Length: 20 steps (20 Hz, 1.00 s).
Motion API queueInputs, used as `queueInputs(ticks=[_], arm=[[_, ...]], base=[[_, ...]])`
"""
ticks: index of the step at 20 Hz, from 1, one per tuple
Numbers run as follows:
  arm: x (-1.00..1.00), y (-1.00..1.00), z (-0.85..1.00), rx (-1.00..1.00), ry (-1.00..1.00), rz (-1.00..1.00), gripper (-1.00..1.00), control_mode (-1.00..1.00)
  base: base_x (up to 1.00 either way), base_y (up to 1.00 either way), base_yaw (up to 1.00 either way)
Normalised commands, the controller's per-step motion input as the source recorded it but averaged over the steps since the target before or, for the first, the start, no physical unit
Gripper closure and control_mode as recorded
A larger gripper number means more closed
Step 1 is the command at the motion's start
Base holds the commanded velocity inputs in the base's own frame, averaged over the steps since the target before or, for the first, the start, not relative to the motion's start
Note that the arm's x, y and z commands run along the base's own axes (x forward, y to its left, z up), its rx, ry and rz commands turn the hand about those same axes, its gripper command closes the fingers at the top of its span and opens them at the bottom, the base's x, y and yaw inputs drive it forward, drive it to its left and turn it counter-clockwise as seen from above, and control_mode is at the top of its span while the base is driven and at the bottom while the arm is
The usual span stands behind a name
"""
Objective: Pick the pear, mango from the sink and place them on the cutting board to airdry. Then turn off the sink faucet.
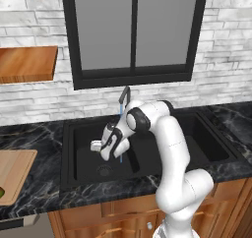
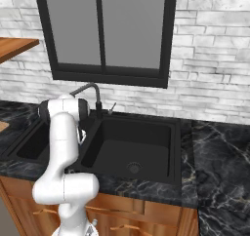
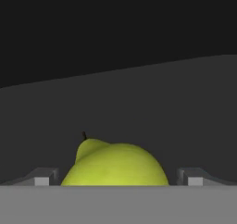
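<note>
You have the gripper [image 3: 118,179] spread wide around the pear [image 3: 115,165] low in the sink [image 1: 78,133], not yet closed on it as far as I can tell, so the pear's transfer to the cutting board [image 1: 15,170] and the faucet [image 1: 124,97] shut-off look unfinished.

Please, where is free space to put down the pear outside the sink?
The cutting board is bare over its far and middle part. The counter strip between it and the sink is bare too. Its near left corner holds something green. Crowded: the left basin, with gripper and pear.
</note>
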Motion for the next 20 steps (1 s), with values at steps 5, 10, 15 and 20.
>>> queueInputs(ticks=[5,10,15,20], arm=[[0.00,0.04,0.00,0.00,0.01,0.00,1.00,-1.00],[0.00,0.18,0.01,0.00,0.08,0.00,1.00,-1.00],[-0.14,0.00,0.30,0.00,0.01,0.00,1.00,-1.00],[-0.34,0.04,0.51,0.00,0.00,0.00,1.00,-1.00]], base=[[0.00,0.00,0.00],[0.00,0.00,0.00],[0.00,0.00,0.00],[0.00,0.00,0.00]])
